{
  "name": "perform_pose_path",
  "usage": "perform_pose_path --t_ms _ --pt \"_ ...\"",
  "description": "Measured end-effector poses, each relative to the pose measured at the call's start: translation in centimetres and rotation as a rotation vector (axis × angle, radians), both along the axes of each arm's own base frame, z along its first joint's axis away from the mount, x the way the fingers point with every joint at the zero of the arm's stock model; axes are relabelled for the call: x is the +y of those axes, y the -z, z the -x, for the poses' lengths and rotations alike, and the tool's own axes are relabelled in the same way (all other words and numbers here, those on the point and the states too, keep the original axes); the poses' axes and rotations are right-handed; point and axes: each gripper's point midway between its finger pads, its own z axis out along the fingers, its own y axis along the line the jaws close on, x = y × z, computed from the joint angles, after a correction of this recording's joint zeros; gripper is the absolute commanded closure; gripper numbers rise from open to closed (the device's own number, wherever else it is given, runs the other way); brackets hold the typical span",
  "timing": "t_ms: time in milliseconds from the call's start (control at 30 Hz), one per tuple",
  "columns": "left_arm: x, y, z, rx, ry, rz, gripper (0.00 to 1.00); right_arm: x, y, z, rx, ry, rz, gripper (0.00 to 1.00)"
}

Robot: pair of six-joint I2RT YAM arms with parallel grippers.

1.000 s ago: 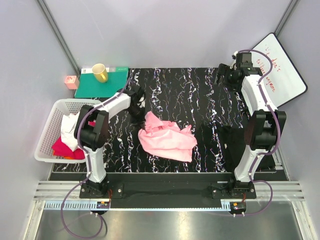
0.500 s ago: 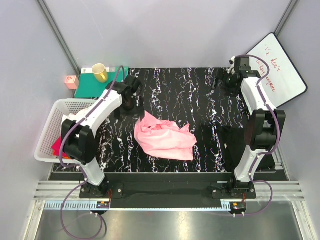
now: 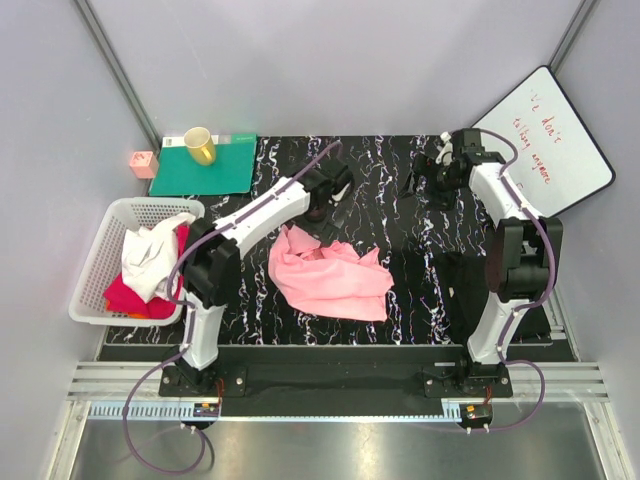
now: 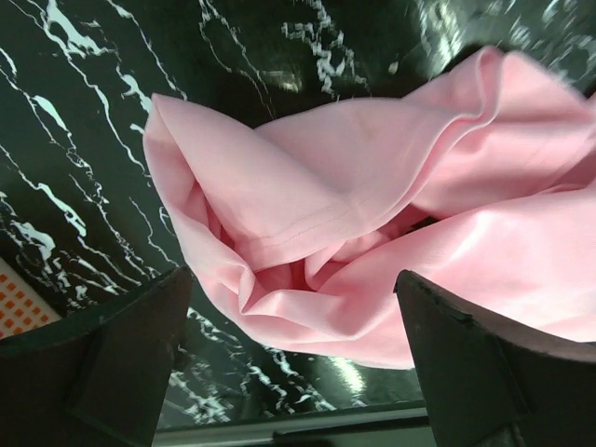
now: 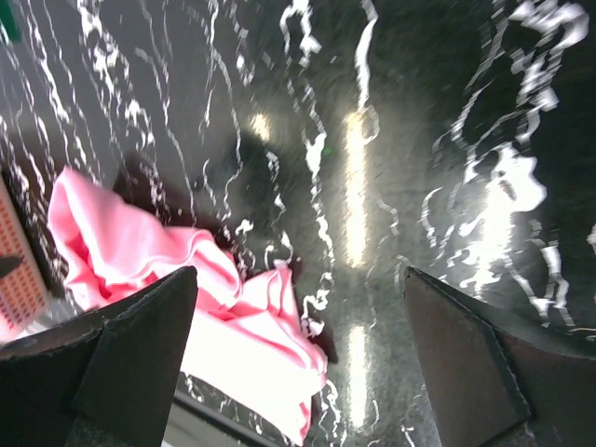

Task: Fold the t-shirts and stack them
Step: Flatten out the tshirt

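A light pink t-shirt (image 3: 330, 275) lies crumpled on the black marbled table, loose and held by nothing. My left gripper (image 3: 325, 195) hovers open just past its far edge. In the left wrist view the pink cloth (image 4: 372, 205) fills the space below the wide-apart left gripper (image 4: 291, 279). My right gripper (image 3: 440, 175) is open over bare table at the back right, and its view has the right gripper (image 5: 298, 272) wide with the pink t-shirt (image 5: 233, 326) off to the side. A white t-shirt (image 3: 150, 255) and a magenta-red t-shirt (image 3: 130, 298) lie in the basket.
The white basket (image 3: 100, 235) stands at the table's left edge. A green mat (image 3: 215, 170) with a yellow cup (image 3: 200, 146) lies at the back left, with a small pink box (image 3: 144, 163) beside it. A whiteboard (image 3: 545, 140) leans at the back right.
My left gripper opened and moved slightly toward the back, staying near the pink t-shirt's far edge. The shirt stayed much as it was. My right gripper drifted slightly left.
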Motion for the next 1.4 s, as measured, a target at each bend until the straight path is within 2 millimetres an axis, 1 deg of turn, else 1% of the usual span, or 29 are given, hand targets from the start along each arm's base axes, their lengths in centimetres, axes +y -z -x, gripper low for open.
perform_pose_path --t_ms 67,100,200,267,400,500,567,633,733,767,800,867,900,967,1067,1133,1200,1300,1333,1400 --pt "0.6 0.7 0.3 0.008 0.028 -0.053 0.06 0.6 0.3 0.5 0.015 -0.015 -0.011 0.00" --pt "1.0 0.9 0.3 0.007 0.039 -0.078 0.08 0.8 0.5 0.7 0.021 -0.021 -0.017 0.00" --pt "1.8 1.3 0.0 -0.003 0.061 -0.134 0.10 0.9 0.8 1.1 0.035 -0.026 -0.026 0.00" --pt "2.0 1.6 -0.2 -0.002 0.069 -0.148 0.11 1.0 0.8 1.2 0.037 -0.027 -0.028 0.00" --pt "1.8 3.0 -0.3 0.023 0.090 -0.176 0.11 1.0 0.7 1.2 0.036 -0.027 -0.028 0.00" --pt "1.3 4.3 -0.1 0.048 0.110 -0.192 0.12 1.0 0.6 1.2 0.035 -0.028 -0.027 0.00" --pt "0.7 4.8 0.1 0.054 0.123 -0.193 0.12 1.0 0.3 1.0 0.029 -0.028 -0.027 0.00" --pt "0.2 4.7 0.4 0.052 0.136 -0.187 0.14 1.0 0.0 0.8 0.020 -0.028 -0.028 0.00" --pt "-0.8 4.6 0.5 0.039 0.152 -0.168 0.45 1.0 -0.2 0.6 0.014 -0.028 -0.028 0.00" --pt "-1.0 4.6 0.5 0.034 0.157 -0.166 0.51 1.0 -0.2 0.7 0.015 -0.028 -0.028 0.00" --pt "-1.2 4.6 0.5 0.032 0.163 -0.165 0.60 1.0 -0.2 0.7 0.015 -0.028 -0.028 0.00" --pt "-1.4 4.8 0.5 0.026 0.164 -0.172 0.84 1.0 -0.2 0.7 0.016 -0.029 -0.029 0.00" --pt "-1.4 5.1 0.3 0.026 0.164 -0.180 1.00 1.0 -0.2 0.7 0.016 -0.029 -0.029 0.00" --pt "-1.4 6.0 -0.2 0.022 0.153 -0.205 1.00 1.0 -0.2 0.8 0.021 -0.031 -0.028 0.00" --pt "-0.8 7.8 -0.8 0.022 0.139 -0.268 1.00 1.0 -0.2 1.0 0.026 -0.032 -0.028 0.00" --pt "-0.3 8.1 -1.0 0.014 0.121 -0.298 1.00 1.0 -0.3 0.9 0.024 -0.033 -0.027 0.00" --pt "0.2 7.4 -1.4 -0.019 0.095 -0.321 1.00 1.0 -0.4 0.8 0.018 -0.037 -0.026 0.00" --pt "0.6 5.1 -2.3 -0.102 0.027 -0.312 1.00 1.0 -0.4 0.8 0.017 -0.040 -0.024 0.00" --pt "0.7 3.9 -2.5 -0.134 -0.009 -0.291 1.00 0.9 -0.4 0.9 0.018 -0.041 -0.023 0.00" --pt "1.2 0.8 -3.1 -0.208 -0.093 -0.223 1.00 1.0 -0.5 1.0 0.017 -0.045 -0.025 0.00"
